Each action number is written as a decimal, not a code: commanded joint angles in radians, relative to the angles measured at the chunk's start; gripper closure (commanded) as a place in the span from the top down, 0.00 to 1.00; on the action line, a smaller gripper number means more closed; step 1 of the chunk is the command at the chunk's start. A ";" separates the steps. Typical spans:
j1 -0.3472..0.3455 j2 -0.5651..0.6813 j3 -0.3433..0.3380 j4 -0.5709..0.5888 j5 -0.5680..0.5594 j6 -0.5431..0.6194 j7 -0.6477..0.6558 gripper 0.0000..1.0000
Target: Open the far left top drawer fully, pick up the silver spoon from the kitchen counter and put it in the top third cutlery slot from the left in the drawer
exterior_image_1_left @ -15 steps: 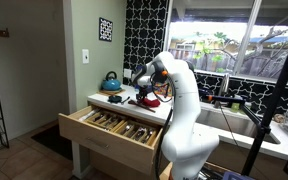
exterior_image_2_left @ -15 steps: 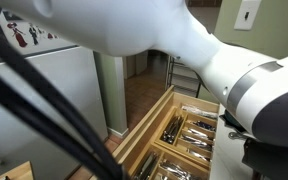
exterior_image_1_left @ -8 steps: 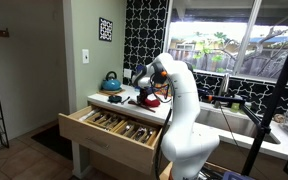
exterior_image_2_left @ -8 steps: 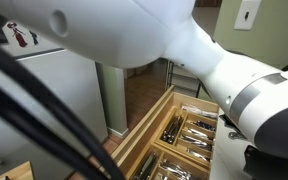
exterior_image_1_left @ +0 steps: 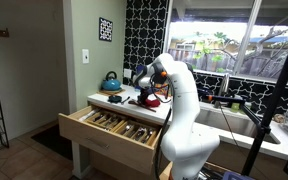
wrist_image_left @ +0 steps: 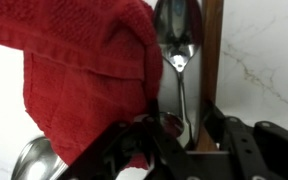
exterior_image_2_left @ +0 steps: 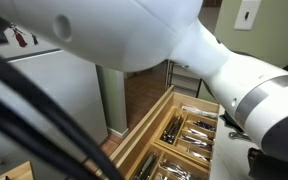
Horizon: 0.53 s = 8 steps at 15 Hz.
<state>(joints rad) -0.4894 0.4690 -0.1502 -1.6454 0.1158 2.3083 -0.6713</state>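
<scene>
One silver spoon [wrist_image_left: 178, 55] lies on the white kitchen counter [wrist_image_left: 264, 50], bowl upward in the wrist view, touching the edge of a red cloth [wrist_image_left: 84, 70] on one side and just beside a wooden strip [wrist_image_left: 213, 50] on the other. One gripper [wrist_image_left: 182, 135], its jaws spread apart on either side of the spoon's handle with a gap showing; contact cannot be told. One further rounded silver piece [wrist_image_left: 34, 160] sits partly under the cloth's lower corner. One far left top drawer [exterior_image_1_left: 109, 128], pulled out below the counter's front edge, its narrow compartments filled with cutlery in both exterior views [exterior_image_2_left: 184, 135]. One teal kettle [exterior_image_1_left: 111, 80] stands near the counter's back edge, well apart from the gripper [exterior_image_1_left: 144, 97].
</scene>
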 commanded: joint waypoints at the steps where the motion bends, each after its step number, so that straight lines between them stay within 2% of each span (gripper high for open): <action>1: -0.021 0.026 0.016 0.032 0.030 -0.035 -0.043 0.48; 8: -0.036 0.021 0.011 0.029 0.045 -0.032 -0.050 0.50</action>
<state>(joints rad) -0.4995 0.4733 -0.1488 -1.6391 0.1294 2.3056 -0.6850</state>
